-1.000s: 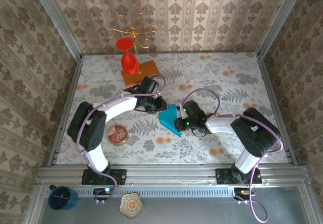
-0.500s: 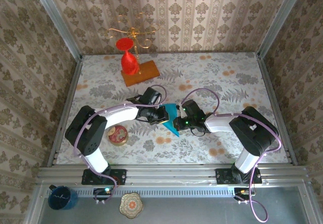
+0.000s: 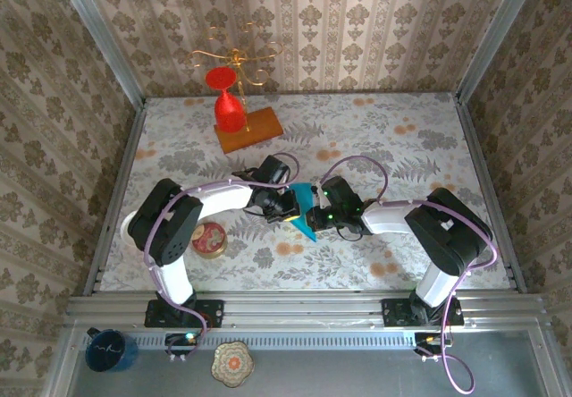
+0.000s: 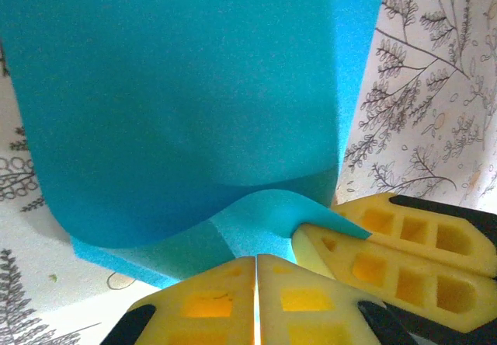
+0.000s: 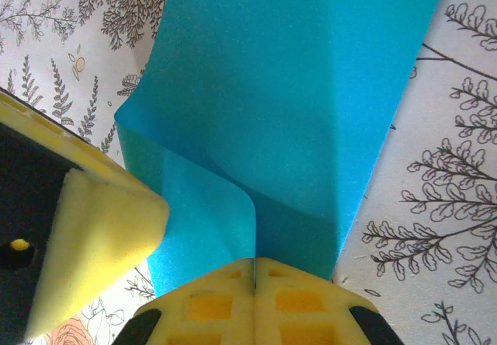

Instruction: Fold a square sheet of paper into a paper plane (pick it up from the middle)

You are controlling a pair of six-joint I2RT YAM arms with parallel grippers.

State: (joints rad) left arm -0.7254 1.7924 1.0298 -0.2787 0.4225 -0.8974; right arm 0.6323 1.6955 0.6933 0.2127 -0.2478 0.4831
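Counting from the overhead view, I am logging:

- one square sheet of paper [image 3: 302,202]
- two grippers
- one red glass [image 3: 229,102]
- one orange wooden block [image 3: 257,130]
- one gold wire stand [image 3: 234,57]
- one round tin [image 3: 210,239]
- one blue mug [image 3: 109,350]
- one patterned round dish [image 3: 232,363]

Paper: thin, matte, teal-blue and unmarked. It is lying near the middle of the floral-printed table [image 3: 402,147]. It is bowing upward in a smooth curve, with one straight crease along it and a lower layer curling out beneath.

Grippers: the left gripper [image 3: 290,207] is sitting at the sheet's 9 o'clock and the right gripper [image 3: 314,215] at its 4 o'clock, the two just beside each other. Both have yellow fingers with square hollows.
- In the left wrist view, the left pads [image 4: 210,306] are pressing flat together, and the curled lower edge is running into their tips, so I am reading a pinch on the paper.
- In the right wrist view, the right pads [image 5: 299,306] are clamping together on the crease where it is running down into their seam.

Containers:
- The glass is hanging upside down from the wire stand at the table's 11 o'clock.
- The tin, red and gold on top, is resting at 8 o'clock; I cannot tell what is inside.
- The mug and dish are sitting on the metal ledge at 7 o'clock, off the table.
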